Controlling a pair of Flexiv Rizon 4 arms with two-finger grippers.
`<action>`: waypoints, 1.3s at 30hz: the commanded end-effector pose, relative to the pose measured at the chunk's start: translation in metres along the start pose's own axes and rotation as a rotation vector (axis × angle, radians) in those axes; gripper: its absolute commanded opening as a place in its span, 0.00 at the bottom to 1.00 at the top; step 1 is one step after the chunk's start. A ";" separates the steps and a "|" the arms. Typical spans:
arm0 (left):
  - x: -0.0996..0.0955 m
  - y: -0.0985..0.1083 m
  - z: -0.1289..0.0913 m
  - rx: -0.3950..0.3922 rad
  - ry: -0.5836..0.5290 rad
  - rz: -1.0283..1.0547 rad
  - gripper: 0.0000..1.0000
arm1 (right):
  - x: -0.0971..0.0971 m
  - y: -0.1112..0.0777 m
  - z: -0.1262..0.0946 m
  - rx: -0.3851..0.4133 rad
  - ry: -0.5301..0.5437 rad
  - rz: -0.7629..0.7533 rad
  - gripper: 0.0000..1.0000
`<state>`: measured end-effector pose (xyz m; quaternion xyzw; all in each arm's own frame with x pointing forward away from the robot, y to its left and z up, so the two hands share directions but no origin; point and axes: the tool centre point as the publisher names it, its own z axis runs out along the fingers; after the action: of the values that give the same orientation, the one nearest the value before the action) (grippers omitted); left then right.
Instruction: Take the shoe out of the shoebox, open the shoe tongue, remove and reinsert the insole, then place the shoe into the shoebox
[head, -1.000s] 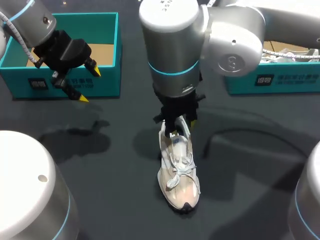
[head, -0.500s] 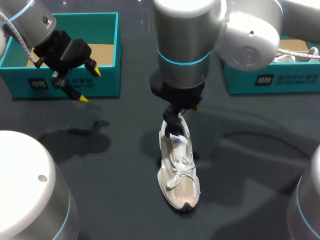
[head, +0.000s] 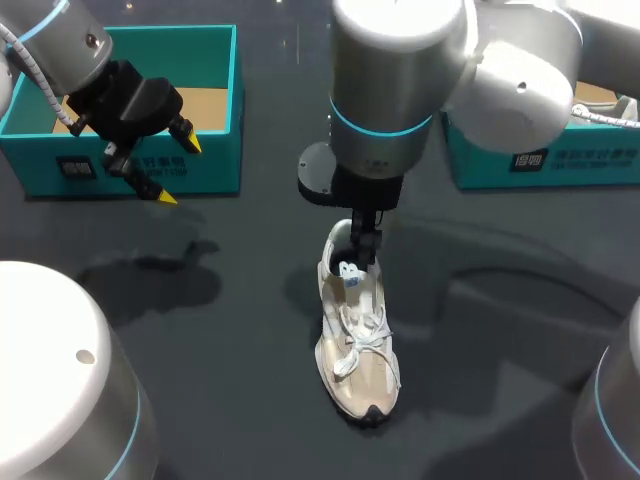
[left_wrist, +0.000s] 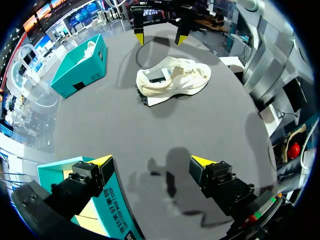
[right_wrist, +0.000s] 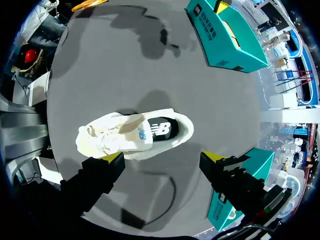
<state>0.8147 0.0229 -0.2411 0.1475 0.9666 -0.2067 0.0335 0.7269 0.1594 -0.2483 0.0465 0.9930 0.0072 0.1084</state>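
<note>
A cream sneaker (head: 358, 340) stands upright on the dark table, toe toward the near edge, its dark inside showing at the heel opening. My right gripper (head: 362, 250) hangs just above the heel, mostly hidden under its wrist. In the right wrist view that gripper (right_wrist: 163, 157) is open and the sneaker (right_wrist: 135, 135) lies ahead of it, untouched. My left gripper (head: 178, 170) is open in front of the teal shoebox (head: 215, 170) at the far left. From the left wrist, the left gripper (left_wrist: 151, 161) holds nothing and the sneaker (left_wrist: 172, 80) lies far ahead.
A second teal box (head: 540, 165) with white contents stands at the far right. A cable's shadow (right_wrist: 167, 197) curls on the table right of the sneaker. The teal shoebox (left_wrist: 107, 200) sits close beside one left finger.
My right gripper has opened, let go of the sneaker's heel opening and risen, shifting slightly right. The sneaker stays put. The left arm has not moved.
</note>
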 end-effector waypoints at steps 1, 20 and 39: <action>0.001 0.000 0.000 -0.003 -0.001 0.001 1.00 | -0.001 0.013 0.006 0.050 -0.073 -0.056 1.00; 0.001 0.000 0.000 -0.003 -0.001 0.001 1.00 | -0.025 0.017 0.036 -0.019 -0.116 -0.198 1.00; 0.001 0.000 0.000 -0.003 -0.001 0.001 1.00 | -0.045 0.027 0.091 -0.055 -0.012 -0.233 1.00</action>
<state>0.8147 0.0229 -0.2411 0.1476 0.9666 -0.2067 0.0335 0.7872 0.1736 -0.3166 -0.0701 0.9900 0.0232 0.1203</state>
